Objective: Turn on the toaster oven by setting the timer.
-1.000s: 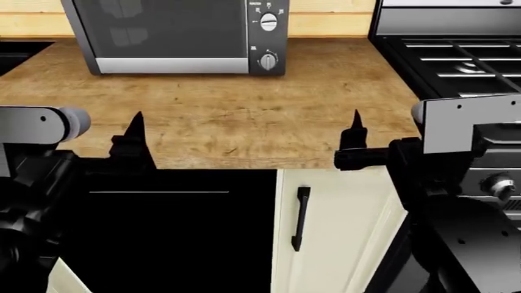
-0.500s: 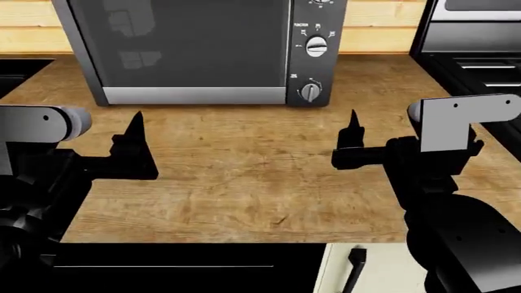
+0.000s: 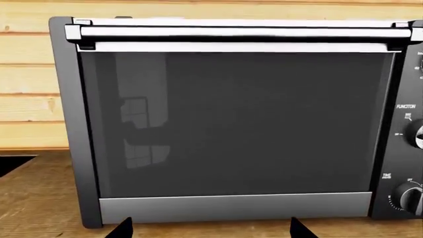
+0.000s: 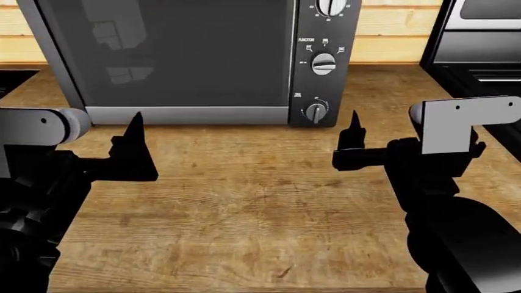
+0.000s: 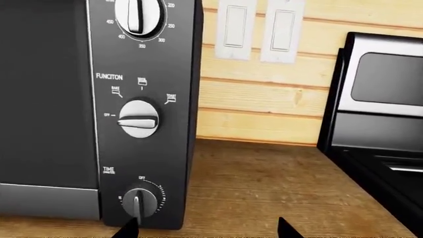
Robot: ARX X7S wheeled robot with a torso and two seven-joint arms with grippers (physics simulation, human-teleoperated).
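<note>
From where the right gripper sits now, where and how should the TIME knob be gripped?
Grip the timer across its raised ridge, coming straight at the front panel of the toaster oven. The ridge stands roughly vertical, so fingers should close on its two flat sides. The right gripper is nearer than the left gripper.

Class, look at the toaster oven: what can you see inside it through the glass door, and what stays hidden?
Through the toaster oven door, only dark glass with faint window-like reflections shows. No rack, tray or food is visible; the dark tinted glass hides whatever is inside.
</note>
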